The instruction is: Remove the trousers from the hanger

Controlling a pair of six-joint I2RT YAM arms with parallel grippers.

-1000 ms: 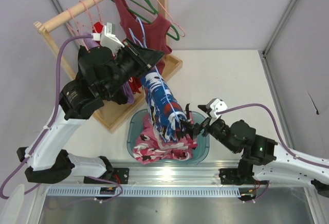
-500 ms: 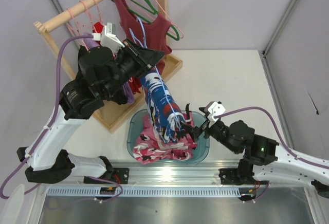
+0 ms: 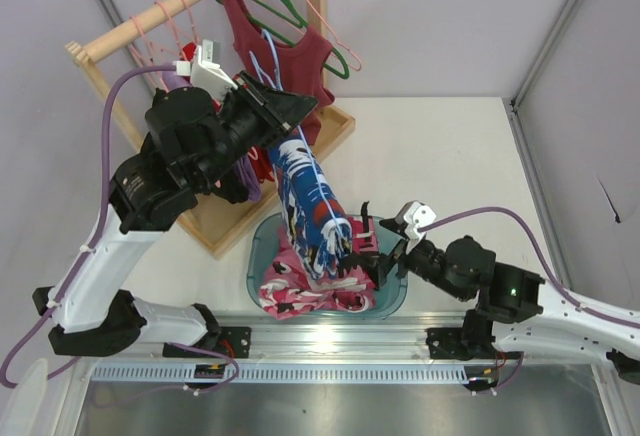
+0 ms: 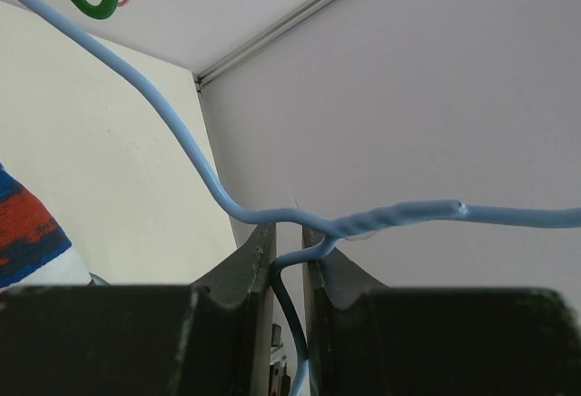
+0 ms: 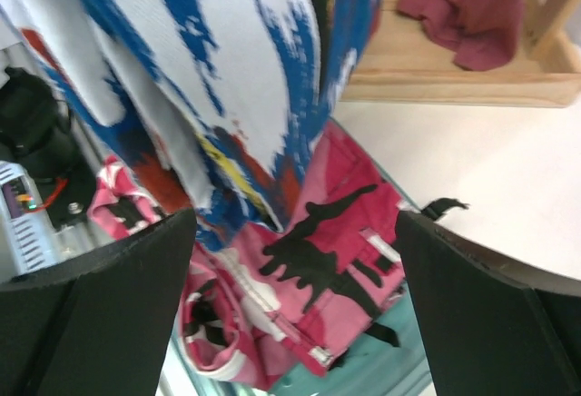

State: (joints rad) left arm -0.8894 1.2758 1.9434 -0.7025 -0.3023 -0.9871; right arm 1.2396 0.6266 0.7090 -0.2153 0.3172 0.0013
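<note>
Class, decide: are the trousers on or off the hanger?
On: the trousers hang from the hanger gripped by the left claw.

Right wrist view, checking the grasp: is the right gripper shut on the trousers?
No, the right gripper stands wide open before the trousers.

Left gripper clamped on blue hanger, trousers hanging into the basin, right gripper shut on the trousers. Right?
One error: the right gripper is open, fingers wide apart, not closed on the trousers; the right wrist view shows it. Left gripper is clamped on the hanger, and the trousers hang into the basin.
</note>
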